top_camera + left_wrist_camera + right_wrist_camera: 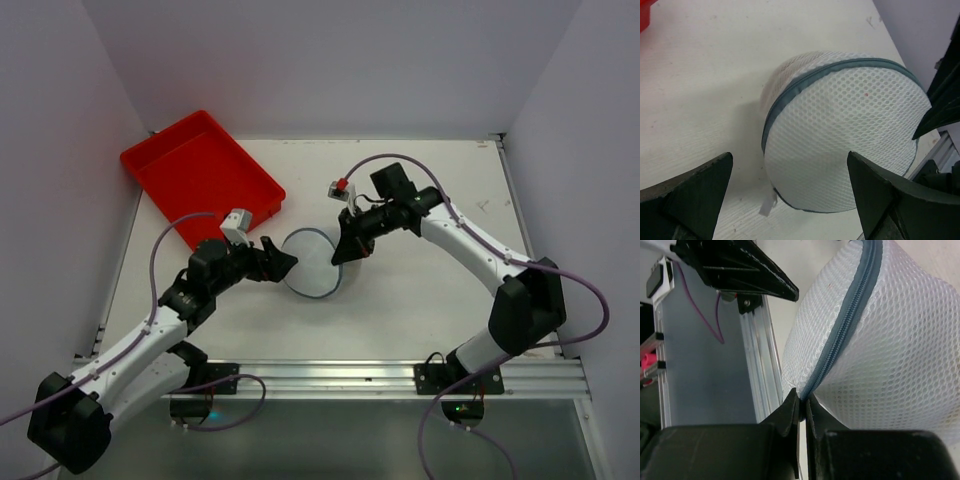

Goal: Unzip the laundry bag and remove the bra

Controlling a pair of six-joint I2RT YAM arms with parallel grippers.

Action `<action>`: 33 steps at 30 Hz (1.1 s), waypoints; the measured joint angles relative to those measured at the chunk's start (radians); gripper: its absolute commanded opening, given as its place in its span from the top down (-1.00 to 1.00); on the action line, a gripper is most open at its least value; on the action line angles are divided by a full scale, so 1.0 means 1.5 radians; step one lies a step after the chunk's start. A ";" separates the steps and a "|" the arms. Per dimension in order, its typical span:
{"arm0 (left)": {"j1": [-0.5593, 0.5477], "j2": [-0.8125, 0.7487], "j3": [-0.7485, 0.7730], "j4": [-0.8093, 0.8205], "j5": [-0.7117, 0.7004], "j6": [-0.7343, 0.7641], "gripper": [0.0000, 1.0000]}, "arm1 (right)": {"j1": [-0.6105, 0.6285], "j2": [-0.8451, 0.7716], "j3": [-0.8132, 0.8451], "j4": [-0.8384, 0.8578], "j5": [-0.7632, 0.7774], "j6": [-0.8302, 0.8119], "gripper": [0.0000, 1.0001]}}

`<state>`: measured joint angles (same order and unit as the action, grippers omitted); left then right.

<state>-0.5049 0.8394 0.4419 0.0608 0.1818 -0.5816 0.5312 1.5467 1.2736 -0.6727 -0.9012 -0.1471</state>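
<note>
The laundry bag is a round white mesh pouch ringed by a grey-blue zip, held up above mid-table by my right gripper. My right gripper is at its right edge; in the right wrist view it is shut on the zip seam, and the pull is not visible. My left gripper is open just left of the bag; in the left wrist view it stands wide, the bag just ahead of its fingers and not touched. A small white tag hangs from the bag's near edge. The bra does not show.
A red tray sits at the back left, tilted against the wall. An aluminium rail runs along the table's near edge. White walls close in the back and both sides.
</note>
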 measured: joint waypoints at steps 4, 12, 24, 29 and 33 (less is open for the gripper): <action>0.002 -0.035 -0.049 0.055 0.045 0.008 -1.00 | -0.010 0.021 0.017 -0.086 -0.023 -0.089 1.00; 0.004 -0.013 -0.116 0.168 0.089 -0.002 -1.00 | -0.061 0.133 0.023 -0.132 -0.053 -0.137 1.00; 0.013 0.188 -0.135 0.375 0.139 -0.024 -1.00 | -0.069 0.153 0.023 -0.139 -0.084 -0.167 1.00; 0.035 0.270 -0.147 0.472 0.195 -0.025 -1.00 | -0.074 0.153 0.023 -0.141 -0.093 -0.174 1.00; 0.038 0.334 -0.152 0.548 0.250 -0.036 -0.78 | -0.076 0.153 0.023 -0.142 -0.098 -0.178 1.00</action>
<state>-0.4480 1.3399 0.2134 0.8829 0.5571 -0.6350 0.4175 1.7756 1.3075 -0.8856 -1.0485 -0.4145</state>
